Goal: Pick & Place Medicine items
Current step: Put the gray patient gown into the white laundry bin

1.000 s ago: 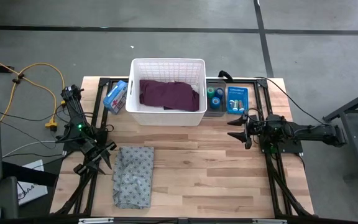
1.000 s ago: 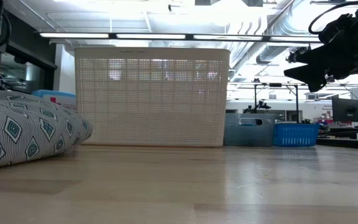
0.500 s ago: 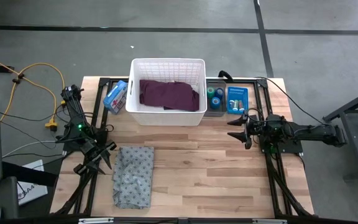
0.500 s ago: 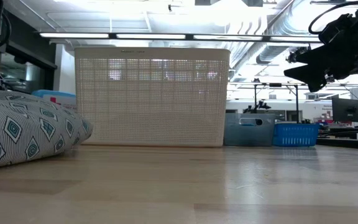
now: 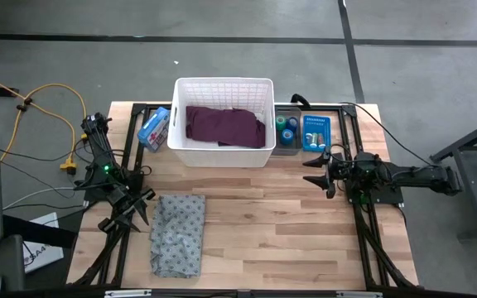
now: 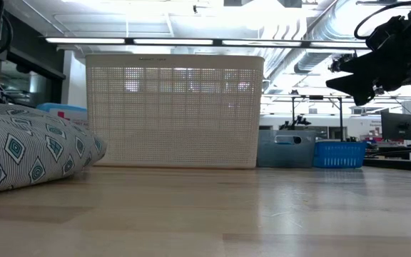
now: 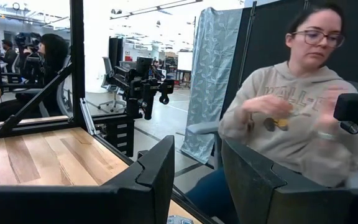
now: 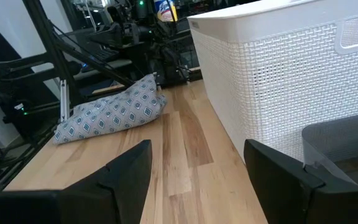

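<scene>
The medicine items sit at the table's far right. A green roll (image 5: 281, 123) and a blue roll (image 5: 289, 133) lie in a clear grey bin (image 5: 287, 142), beside a small blue basket (image 5: 315, 132). The bin (image 6: 285, 148) and the blue basket (image 6: 340, 154) also show in the low view. What looks like the vial is in the blue basket, but I cannot make out the thin tube. My right gripper (image 5: 310, 171) hangs open above the table, just near of that bin, and the right wrist view shows it open (image 8: 194, 180). My left gripper (image 5: 139, 207) waits open at the left edge (image 7: 197, 180).
A white mesh basket (image 5: 224, 124) stands at the far middle with a purple cloth (image 5: 225, 126) inside. A blue box (image 5: 153, 127) lies to its left. A grey patterned cloth (image 5: 179, 234) lies near the left gripper. A person sits off the table's near side.
</scene>
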Robot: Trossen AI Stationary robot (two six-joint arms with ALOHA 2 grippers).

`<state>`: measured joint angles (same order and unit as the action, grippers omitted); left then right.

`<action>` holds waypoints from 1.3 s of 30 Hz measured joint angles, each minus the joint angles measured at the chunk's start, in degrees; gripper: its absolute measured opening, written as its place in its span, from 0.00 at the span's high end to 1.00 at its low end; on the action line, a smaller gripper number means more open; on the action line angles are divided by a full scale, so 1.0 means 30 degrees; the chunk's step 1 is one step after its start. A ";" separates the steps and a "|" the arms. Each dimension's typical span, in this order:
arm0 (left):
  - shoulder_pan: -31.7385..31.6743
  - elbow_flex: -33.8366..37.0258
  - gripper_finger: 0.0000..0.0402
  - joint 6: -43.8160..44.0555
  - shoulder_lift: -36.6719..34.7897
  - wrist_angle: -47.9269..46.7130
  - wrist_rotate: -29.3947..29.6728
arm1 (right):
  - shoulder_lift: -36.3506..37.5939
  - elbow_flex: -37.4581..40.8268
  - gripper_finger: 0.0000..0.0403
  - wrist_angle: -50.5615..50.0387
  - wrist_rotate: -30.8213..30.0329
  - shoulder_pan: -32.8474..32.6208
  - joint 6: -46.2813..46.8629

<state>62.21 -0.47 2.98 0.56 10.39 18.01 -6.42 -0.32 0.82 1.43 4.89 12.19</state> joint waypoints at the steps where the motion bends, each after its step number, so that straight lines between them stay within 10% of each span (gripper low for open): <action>1: -0.0004 0.0000 0.68 0.0000 -0.0001 -0.0004 -0.0004 | 0.0000 0.0000 0.40 -0.0002 0.0002 0.0000 0.0002; 21: -0.0020 0.0000 0.68 0.0000 0.0005 -0.0005 0.0043 | -0.0007 0.0000 0.40 -0.0001 0.0001 0.0000 0.0000; 39: -0.0027 0.0000 0.68 0.0536 0.0005 -0.0012 0.4722 | -0.0007 0.0000 0.40 -0.0006 0.0007 -0.0006 0.0001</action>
<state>62.13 -0.47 4.59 0.58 10.35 32.18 -6.44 -0.32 0.80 1.45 4.87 12.19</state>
